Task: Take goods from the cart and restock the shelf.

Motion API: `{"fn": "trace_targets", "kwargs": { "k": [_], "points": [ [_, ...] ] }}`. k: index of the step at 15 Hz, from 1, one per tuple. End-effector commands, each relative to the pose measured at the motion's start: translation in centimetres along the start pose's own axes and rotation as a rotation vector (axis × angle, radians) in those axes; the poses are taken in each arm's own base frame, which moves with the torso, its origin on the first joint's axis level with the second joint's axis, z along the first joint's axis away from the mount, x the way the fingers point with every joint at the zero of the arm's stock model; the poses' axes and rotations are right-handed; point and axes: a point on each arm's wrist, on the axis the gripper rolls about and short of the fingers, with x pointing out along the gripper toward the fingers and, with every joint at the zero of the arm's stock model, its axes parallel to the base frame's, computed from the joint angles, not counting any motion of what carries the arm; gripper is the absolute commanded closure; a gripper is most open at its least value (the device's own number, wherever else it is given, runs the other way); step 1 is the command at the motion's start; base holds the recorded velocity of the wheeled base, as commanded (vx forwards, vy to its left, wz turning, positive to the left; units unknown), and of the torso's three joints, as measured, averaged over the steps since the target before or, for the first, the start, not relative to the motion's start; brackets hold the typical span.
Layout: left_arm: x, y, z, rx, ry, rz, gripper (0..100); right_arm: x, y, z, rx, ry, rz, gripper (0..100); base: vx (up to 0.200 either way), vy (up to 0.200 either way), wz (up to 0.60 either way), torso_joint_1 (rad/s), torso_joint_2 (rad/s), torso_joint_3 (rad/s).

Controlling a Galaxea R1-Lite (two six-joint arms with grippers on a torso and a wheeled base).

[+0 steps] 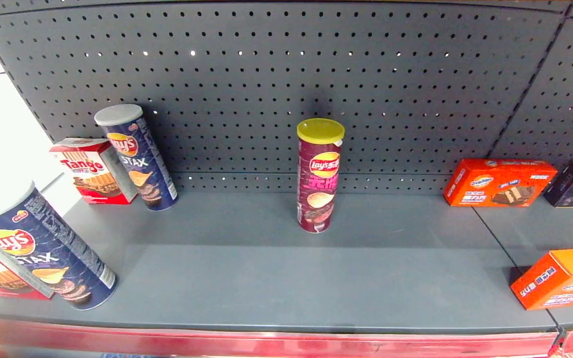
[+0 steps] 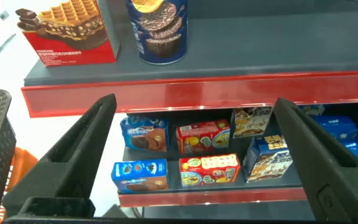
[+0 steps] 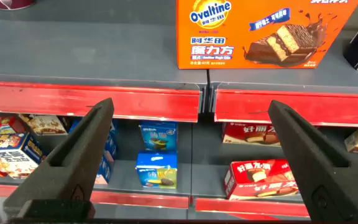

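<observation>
Left gripper (image 2: 194, 102) and right gripper (image 3: 190, 104) face the shelf (image 1: 246, 278), jaws wide apart and empty, likely ready to fetch stock.

The head camera looked forward and down onto the shelf (image 1: 286, 278) from close above its red front edge (image 1: 266, 343), facing the pegboard back panel (image 1: 266, 74). Both wrist cameras sat lower, just outside that edge, looking level at it and the lower shelf (image 3: 194, 168). The left wrist view shared the blue can (image 2: 157, 31) at the front left corner with the head view. The right shared the orange box (image 3: 260, 34) near the front right corner.
</observation>
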Motion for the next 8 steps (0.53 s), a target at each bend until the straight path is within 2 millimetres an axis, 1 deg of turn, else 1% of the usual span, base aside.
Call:
{"fn": "trace_targets", "kwargs": {
  "k": [1,8],
  "points": [
    [0.01,0.0,0.01,0.0,0.001,0.0,0,0.01,0.0,0.01,-0.001,0.001,0.001,0,0.0,0.0,0.6,0.002,0.0,0.002],
    [0.01,0.0,0.01,0.0,0.001,0.0,0,0.01,0.0,0.01,-0.001,0.001,0.001,0,0.0,0.0,0.6,0.003,0.0,0.0]
  ]
}}
